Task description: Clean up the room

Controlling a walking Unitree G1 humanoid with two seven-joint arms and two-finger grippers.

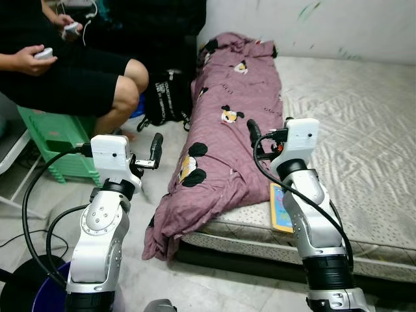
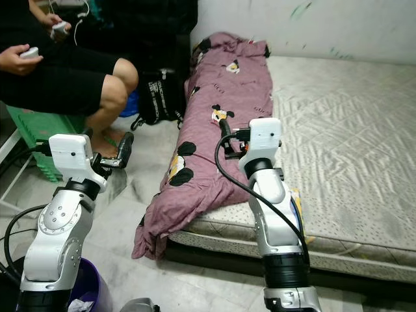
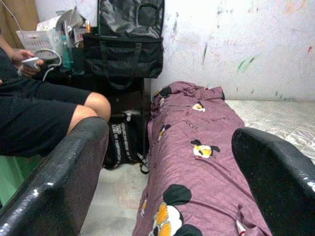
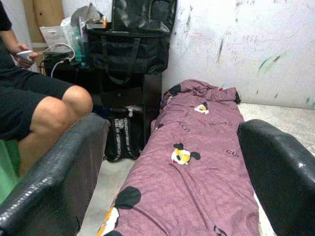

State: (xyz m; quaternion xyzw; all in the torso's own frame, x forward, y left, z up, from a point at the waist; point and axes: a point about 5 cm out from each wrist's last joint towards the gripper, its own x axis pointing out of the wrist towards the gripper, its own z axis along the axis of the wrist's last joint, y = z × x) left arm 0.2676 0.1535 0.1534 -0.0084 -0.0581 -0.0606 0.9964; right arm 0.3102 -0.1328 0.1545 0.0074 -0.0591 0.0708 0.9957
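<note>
A purple blanket [image 1: 227, 130] printed with cartoon mice lies bunched along the left edge of the bare mattress [image 1: 351, 123], and its lower end hangs down to the floor. A small colourful book [image 1: 281, 209] rests at the mattress's front edge, partly behind my right arm. My right gripper [image 1: 253, 130] is raised over the blanket, open and holding nothing. My left gripper [image 1: 156, 144] is held above the floor just left of the blanket, also open and holding nothing. In the wrist views the black fingers [image 3: 59, 177] [image 4: 280, 167] stand wide apart with the blanket beyond them.
A person in black shorts [image 1: 71, 78] sits on a green stool [image 1: 55, 140] at the left, holding controllers. A black backpack [image 1: 168, 97] leans by the mattress corner. A black bag [image 3: 123, 49] sits on a dark shelf. A blue bin [image 1: 44, 294] stands at my feet.
</note>
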